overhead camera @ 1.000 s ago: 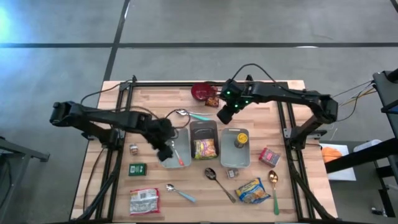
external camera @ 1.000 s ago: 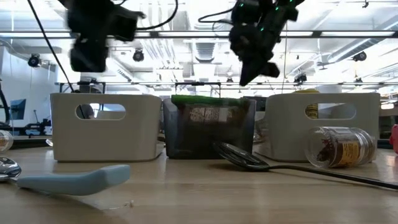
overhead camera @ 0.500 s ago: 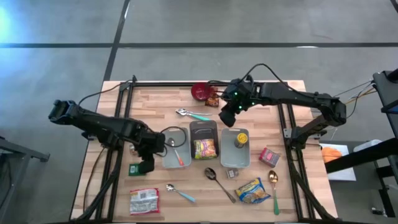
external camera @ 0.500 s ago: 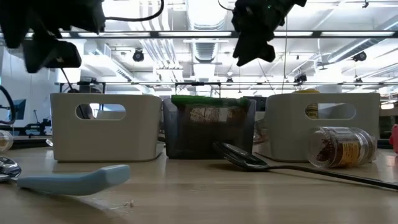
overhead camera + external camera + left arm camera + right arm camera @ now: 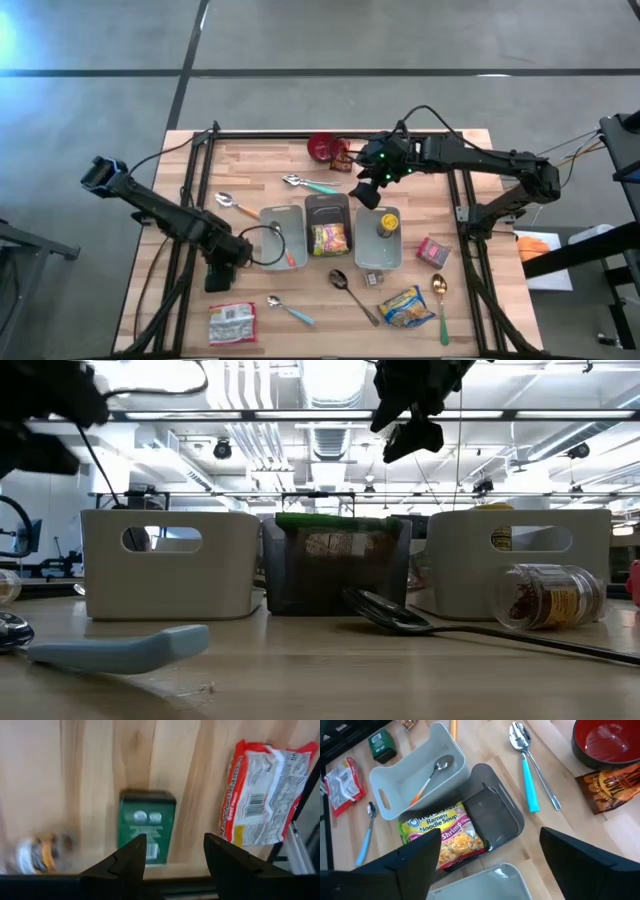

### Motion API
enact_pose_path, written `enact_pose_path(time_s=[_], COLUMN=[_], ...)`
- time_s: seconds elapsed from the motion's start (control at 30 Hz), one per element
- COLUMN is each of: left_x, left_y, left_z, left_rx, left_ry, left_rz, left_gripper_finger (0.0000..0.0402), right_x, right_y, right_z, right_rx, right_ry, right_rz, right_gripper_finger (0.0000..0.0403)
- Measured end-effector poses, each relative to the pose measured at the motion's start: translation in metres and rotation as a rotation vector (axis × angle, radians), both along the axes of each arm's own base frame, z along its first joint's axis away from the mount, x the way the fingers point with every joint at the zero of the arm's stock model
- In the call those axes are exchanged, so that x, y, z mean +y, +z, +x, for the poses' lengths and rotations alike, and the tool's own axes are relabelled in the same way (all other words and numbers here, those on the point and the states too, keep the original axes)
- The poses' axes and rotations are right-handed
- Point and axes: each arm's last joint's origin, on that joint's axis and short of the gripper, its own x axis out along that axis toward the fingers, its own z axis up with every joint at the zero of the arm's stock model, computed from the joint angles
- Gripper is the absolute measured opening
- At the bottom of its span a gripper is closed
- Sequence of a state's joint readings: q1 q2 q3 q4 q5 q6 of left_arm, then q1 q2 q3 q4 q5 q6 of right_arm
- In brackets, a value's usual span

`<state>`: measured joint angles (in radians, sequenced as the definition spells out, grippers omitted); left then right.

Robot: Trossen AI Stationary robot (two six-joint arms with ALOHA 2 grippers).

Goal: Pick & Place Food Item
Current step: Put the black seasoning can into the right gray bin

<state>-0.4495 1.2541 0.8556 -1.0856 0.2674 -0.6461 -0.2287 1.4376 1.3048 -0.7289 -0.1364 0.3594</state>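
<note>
My left gripper (image 5: 172, 857) hangs open above the table's front left, with nothing between its fingers. Just ahead of it lies a small green box (image 5: 146, 826), and beside that a red-and-white ramen packet (image 5: 264, 795). In the high view that ramen packet (image 5: 232, 323) lies near the front edge, close to the left gripper (image 5: 222, 270). My right gripper (image 5: 368, 186) is open and empty, hovering high over the back of the bins. Below it the dark bin (image 5: 507, 815) holds a shrimp ramen soup packet (image 5: 445, 835).
A white bin (image 5: 270, 240) holds an orange-handled spoon; another white bin (image 5: 365, 250) holds a jar. A red bowl (image 5: 323, 147), a brown packet (image 5: 342, 158), several loose spoons, a red packet (image 5: 433, 252) and a chips bag (image 5: 407, 306) lie around them.
The left arm swung away from the left white bin toward the front left, over the green box. The right gripper opened from shut and rose slightly.
</note>
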Motion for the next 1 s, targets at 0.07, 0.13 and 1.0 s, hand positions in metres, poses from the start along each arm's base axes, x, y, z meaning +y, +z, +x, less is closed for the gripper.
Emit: enact_pose_path(time_s=[0.07, 0.13, 1.0], left_x=[0.0, 0.0, -0.001], left_y=[-0.004, -0.007, -0.049], left_z=[-0.002, -0.003, -0.014], left_rx=[0.032, 0.05, 0.028], left_ry=[0.032, 0.061, 0.074], left_rz=[-0.026, -0.026, -0.008], left_gripper_finger=[0.0201, 0.0201, 0.0355], right_x=[0.0, 0.001, 0.009], right_y=[0.002, 0.003, 0.042], right_z=[-0.002, -0.003, -0.05], right_rx=[-0.006, -0.008, -0.087], right_ry=[0.0, -0.002, -0.116], right_rz=[-0.002, -0.005, -0.065], right_gripper_finger=[0.0351, 0.0357, 0.036])
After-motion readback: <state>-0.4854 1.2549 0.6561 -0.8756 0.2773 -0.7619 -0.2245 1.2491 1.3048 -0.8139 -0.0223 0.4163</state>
